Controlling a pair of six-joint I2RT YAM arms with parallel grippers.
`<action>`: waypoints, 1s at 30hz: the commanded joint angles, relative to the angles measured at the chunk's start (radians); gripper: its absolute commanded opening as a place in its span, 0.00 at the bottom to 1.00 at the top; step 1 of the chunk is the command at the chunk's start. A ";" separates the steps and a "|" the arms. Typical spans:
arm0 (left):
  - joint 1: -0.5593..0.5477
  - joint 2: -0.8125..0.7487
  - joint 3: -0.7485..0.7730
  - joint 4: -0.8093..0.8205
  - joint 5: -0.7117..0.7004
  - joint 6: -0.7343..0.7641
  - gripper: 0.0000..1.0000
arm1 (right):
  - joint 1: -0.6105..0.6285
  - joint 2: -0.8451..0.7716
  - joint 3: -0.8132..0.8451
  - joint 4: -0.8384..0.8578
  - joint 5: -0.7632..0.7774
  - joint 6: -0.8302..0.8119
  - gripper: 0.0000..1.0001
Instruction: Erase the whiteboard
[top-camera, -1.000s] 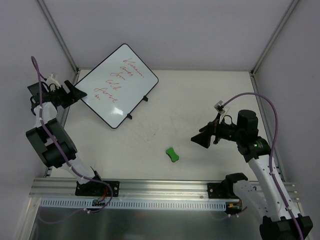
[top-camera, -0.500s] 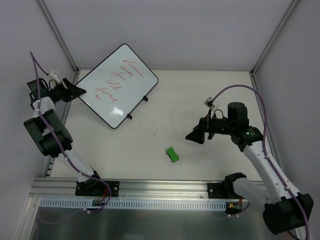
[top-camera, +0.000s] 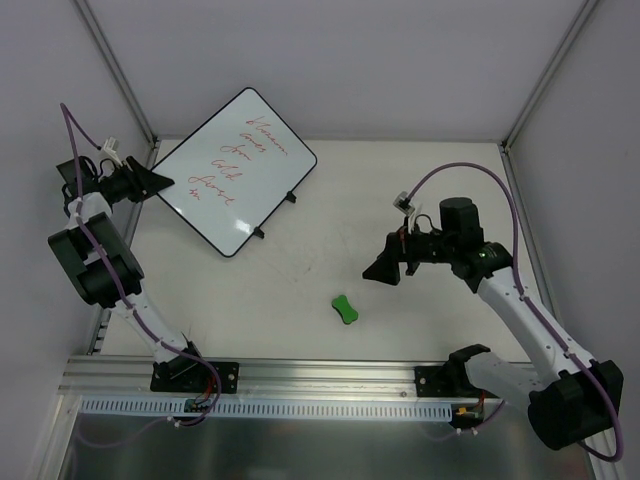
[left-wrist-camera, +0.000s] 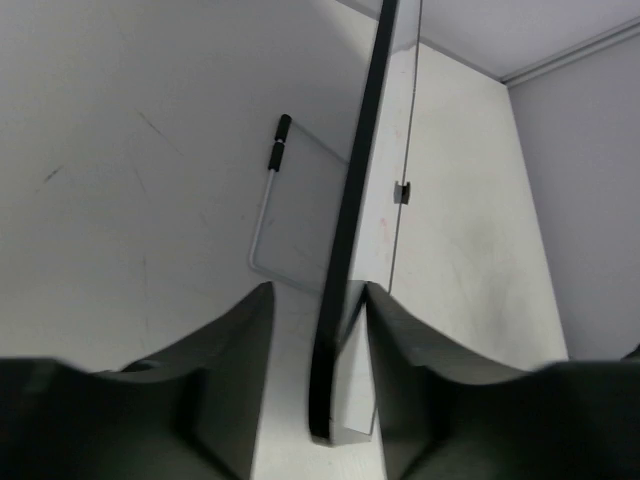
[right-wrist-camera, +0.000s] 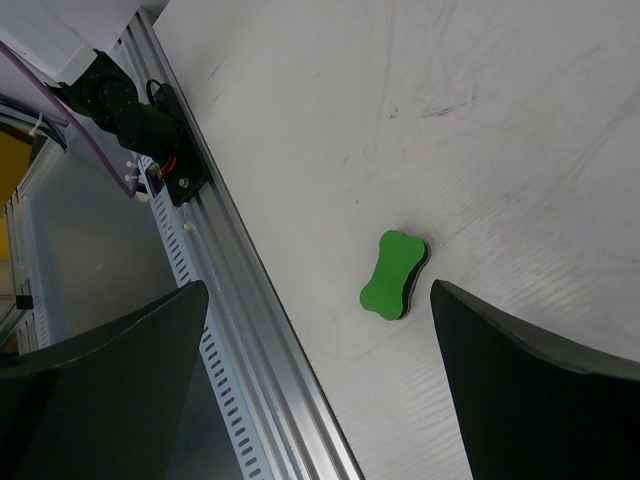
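The small white rectangular whiteboard (top-camera: 238, 170) with a black rim and red handwriting stands tilted at the upper left of the white table (top-camera: 430, 190). The left gripper (top-camera: 165, 181) straddles its left corner, fingers slightly apart around the rim. The right gripper (top-camera: 378, 270) hangs wide apart and empty at right centre, above a green bone-shaped eraser (top-camera: 345, 309).

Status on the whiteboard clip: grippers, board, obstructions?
Left gripper closing, straddling whiteboard edge. Right gripper open, short of green eraser. Red writing unerased. Nothing between.
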 joint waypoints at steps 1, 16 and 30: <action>-0.012 0.008 0.038 0.069 0.055 -0.001 0.35 | 0.011 0.010 0.055 0.030 0.005 -0.020 0.99; -0.028 -0.085 0.024 0.144 0.107 -0.054 0.00 | 0.014 0.030 0.068 0.030 -0.007 -0.037 0.99; -0.055 -0.291 -0.185 0.879 -0.014 -0.594 0.00 | 0.014 0.032 0.068 0.028 -0.018 -0.053 0.99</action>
